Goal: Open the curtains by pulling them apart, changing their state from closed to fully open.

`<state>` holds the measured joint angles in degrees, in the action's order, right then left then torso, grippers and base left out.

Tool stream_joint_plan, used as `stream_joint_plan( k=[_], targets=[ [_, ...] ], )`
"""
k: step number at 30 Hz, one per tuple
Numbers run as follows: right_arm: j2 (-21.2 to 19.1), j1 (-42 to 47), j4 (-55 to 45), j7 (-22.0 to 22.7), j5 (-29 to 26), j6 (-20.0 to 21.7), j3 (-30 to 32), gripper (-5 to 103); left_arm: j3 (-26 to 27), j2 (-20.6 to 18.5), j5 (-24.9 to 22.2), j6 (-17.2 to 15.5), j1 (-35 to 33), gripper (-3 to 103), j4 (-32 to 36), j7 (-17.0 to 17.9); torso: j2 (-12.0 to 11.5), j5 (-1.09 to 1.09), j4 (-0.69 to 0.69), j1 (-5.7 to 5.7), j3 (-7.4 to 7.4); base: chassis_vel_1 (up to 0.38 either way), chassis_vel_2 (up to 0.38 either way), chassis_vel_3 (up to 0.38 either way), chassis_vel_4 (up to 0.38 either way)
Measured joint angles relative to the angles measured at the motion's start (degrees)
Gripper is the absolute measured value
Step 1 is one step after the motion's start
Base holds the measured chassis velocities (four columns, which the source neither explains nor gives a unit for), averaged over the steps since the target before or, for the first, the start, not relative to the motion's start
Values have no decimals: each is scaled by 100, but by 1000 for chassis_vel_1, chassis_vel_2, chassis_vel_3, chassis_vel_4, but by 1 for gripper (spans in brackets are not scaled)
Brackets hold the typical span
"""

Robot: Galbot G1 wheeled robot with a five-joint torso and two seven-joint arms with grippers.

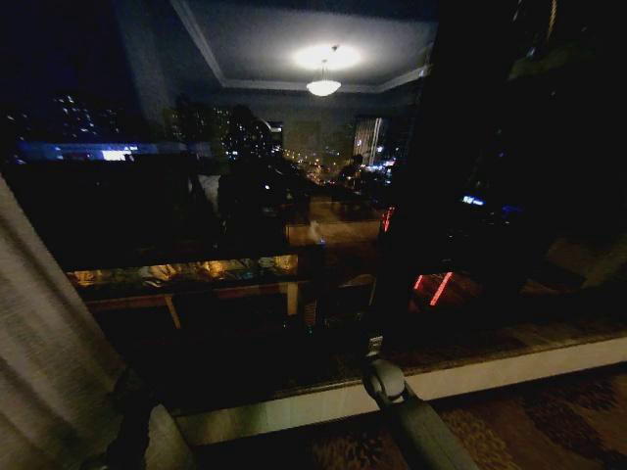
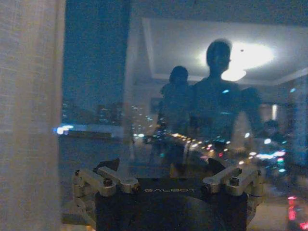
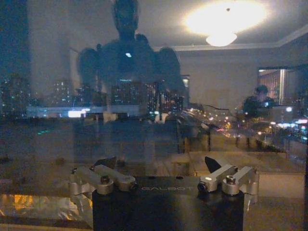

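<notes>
The sheer curtain (image 1: 44,333) hangs bunched at the window's left edge, so the glass seems mostly uncovered, while the left gripper (image 2: 166,168) and right gripper (image 3: 163,166) stand spread wide, holding nothing.

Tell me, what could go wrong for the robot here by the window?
1. Both hands face the glass with their fingers spread and holding nothing; reaching further forward could bump it.
2. The curtain hangs bunched at the far left, right beside the left hand. Moving that arm might snag the thin fabric.
3. The glass mirrors the ceiling lamp and the room, so judging where the pane sits may be tricky.
</notes>
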<state>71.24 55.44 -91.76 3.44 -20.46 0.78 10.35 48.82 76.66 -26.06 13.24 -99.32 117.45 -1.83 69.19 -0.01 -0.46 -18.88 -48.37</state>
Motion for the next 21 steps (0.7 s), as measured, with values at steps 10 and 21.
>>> stream_joint_plan(
  k=[10,21],
  targets=[
    [0,0,0,0,0,0,0,100,563,-11,-425,-303,358,100,-494,-132,0,-1,0,0,0,0,0,0,0],
    [0,0,0,0,0,0,0,100,636,42,-322,-153,318,100,-496,-46,0,1,0,0,0,0,0,0,0]
  ],
)
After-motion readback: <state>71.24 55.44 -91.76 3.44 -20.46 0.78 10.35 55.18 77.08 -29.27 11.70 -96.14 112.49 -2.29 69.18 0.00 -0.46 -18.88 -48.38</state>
